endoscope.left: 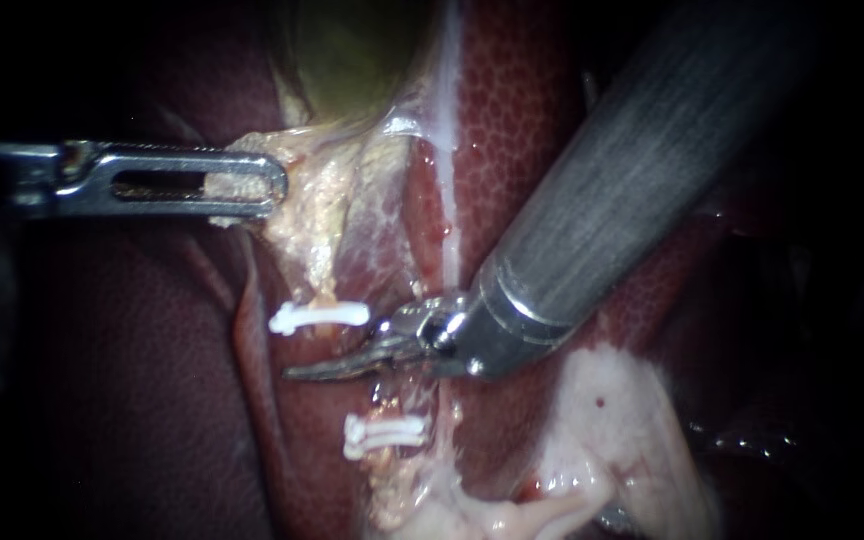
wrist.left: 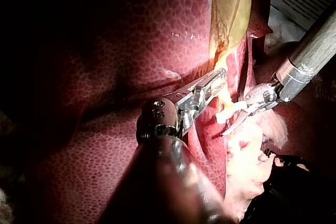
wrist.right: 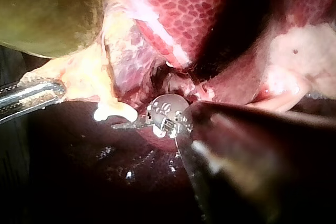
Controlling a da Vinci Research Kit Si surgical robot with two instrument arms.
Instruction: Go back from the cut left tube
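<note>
The left tube runs down the middle and carries three white clips, an upper clip (endoscope.left: 319, 316) and two lower clips (endoscope.left: 384, 432). Between them the tube is parted, with a frayed pale stump (endoscope.left: 324, 270) above. My right instrument (endoscope.left: 297, 372) comes in from the upper right. Its curved blades lie together, empty, in the gap between the clips. My left instrument (endoscope.left: 270, 184) comes in from the left. Its slotted jaws are shut on pale tissue (endoscope.left: 302, 200) under the green gallbladder (endoscope.left: 352, 50). In the right wrist view the blades (wrist.right: 123, 126) sit just under the upper clip (wrist.right: 113, 111).
Dark red liver (endoscope.left: 132, 400) fills the left side and the background. A thin white strand (endoscope.left: 449, 120) runs down the liver right of the tube. Pale fatty tissue (endoscope.left: 612, 420) lies at the lower right, under the right instrument's thick shaft (endoscope.left: 632, 170).
</note>
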